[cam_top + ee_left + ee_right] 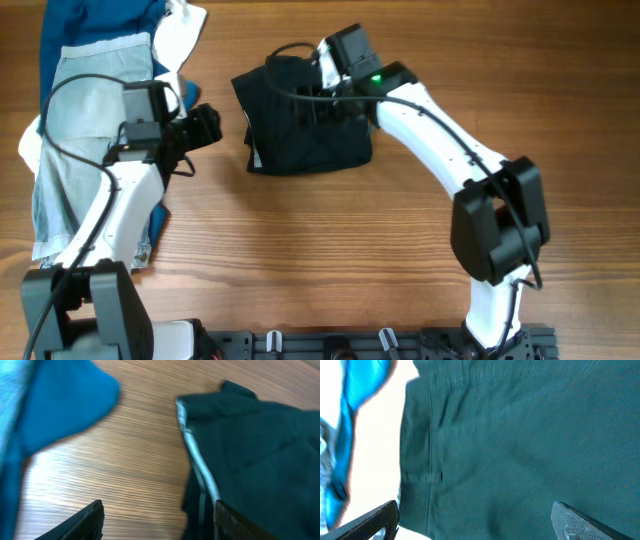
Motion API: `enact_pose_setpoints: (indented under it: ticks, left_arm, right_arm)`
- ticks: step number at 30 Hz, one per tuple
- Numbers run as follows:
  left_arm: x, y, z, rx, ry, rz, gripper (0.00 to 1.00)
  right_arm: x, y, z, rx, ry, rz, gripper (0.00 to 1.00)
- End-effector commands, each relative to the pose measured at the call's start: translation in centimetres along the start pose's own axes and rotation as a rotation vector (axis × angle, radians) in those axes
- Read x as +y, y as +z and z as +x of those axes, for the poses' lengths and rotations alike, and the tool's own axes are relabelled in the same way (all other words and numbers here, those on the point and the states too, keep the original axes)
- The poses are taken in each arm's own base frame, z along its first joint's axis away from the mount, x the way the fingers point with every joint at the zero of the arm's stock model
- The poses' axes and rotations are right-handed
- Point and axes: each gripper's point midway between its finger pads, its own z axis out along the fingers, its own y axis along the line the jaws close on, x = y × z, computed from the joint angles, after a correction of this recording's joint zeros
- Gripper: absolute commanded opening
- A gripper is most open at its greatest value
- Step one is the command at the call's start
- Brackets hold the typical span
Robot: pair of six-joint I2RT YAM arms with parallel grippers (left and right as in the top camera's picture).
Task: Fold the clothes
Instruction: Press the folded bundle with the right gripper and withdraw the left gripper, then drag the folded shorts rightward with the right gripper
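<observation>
Overhead: black shorts [305,125] lie folded in a compact block, upper-mid desk [330,250], well apart from the pale denim shorts [75,140] and dark blue garment [95,25] at far left. Right claw [318,98] is over the block's middle. Left claw [207,127] is just left of the block, over bare wood. Finger spacing shows only on the wrist cams. Left wrist: fingers apart, nothing btwn, shorts' pale edge strip [197,460] to the right. Right wrist: fingers wide apart over black fabric w/ a seam; can't tell if touching.
</observation>
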Motion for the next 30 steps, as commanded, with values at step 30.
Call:
enact_pose_setpoints:
  ticks: [30]
  left_arm:
    - [2.8, -0.7, -0.7, -0.014, -0.038, -0.040, 0.78]
  right_arm:
    - [-22.9, -8.2, -5.4, -0.088, 0.128, 0.373, 1.00]
